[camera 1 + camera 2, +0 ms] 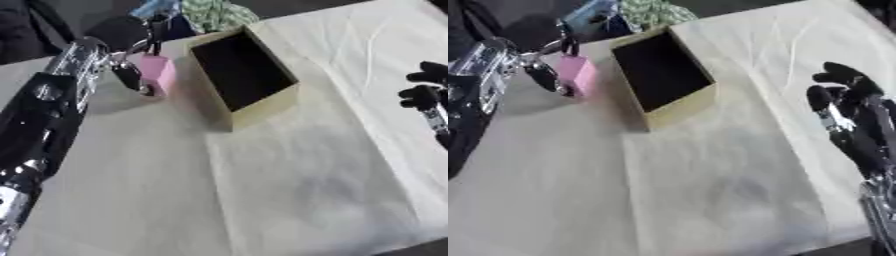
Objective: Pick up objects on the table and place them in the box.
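The robot's left hand (131, 62) is gripping a pink block (158, 71) with curled fingers, holding it just left of the open box (262, 102) on the cloth-covered table (289, 190). The box is looking empty inside, so placing appears to be still ahead. The right hand (842, 95) is idling at the right edge, fingers relaxed, holding nothing.

I see the table (289, 200) covered by a pale, creased cloth (367, 60), lying askew in my view. An open cardboard box (262, 107) with a dark inside stands on it toward the far side. Just left of the box a pink block (159, 71) is held in my left hand, clear of the cloth.
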### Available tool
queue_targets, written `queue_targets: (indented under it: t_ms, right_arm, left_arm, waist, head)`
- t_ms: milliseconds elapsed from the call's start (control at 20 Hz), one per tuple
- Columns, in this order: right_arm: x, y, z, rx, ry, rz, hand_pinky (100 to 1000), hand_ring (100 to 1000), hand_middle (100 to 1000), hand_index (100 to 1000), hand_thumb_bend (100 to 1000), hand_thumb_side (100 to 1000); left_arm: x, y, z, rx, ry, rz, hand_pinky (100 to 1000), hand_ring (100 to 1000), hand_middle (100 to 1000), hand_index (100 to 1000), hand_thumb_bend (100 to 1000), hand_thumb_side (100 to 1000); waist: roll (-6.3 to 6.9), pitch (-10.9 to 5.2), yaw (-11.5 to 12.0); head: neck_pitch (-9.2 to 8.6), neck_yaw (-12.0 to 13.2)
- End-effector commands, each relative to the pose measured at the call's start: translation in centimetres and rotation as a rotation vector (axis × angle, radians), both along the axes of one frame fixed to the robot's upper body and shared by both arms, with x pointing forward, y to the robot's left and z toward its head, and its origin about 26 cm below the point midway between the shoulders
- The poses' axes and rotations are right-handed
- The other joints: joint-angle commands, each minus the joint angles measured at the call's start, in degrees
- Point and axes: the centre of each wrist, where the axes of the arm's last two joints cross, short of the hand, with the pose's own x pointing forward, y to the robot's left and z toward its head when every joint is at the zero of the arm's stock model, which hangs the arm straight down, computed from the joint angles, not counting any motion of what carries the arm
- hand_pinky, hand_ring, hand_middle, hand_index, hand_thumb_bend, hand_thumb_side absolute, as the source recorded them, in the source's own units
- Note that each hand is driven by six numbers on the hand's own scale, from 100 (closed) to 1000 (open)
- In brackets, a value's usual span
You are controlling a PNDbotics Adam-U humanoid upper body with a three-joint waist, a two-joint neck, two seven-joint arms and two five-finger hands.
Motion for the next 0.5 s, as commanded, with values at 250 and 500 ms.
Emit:
queue_targets:
  t_ms: [250,500]
  right_arm:
    - [0.0,-0.1,0.5,-0.007,-0.014,0.011,660,670,721,861,474,632]
    - [0.0,0.3,0.5,-0.010,-0.012,0.033,659,670,721,860,476,631]
  left_arm:
    - [-0.7,-1.0,4.3,-0.055,-0.111,-0.070,707,505,437,559,805,216]
    - [-1.4,-3.9,5.6,-0.066,-0.136,-0.179,709,507,440,561,804,214]
  waist:
    - [-0.52,-1.72,-0.1]
    - [-0.35,-2.06,-0.5]
  head:
    - [-0.04,-0.2]
    - [-0.09,-0.2]
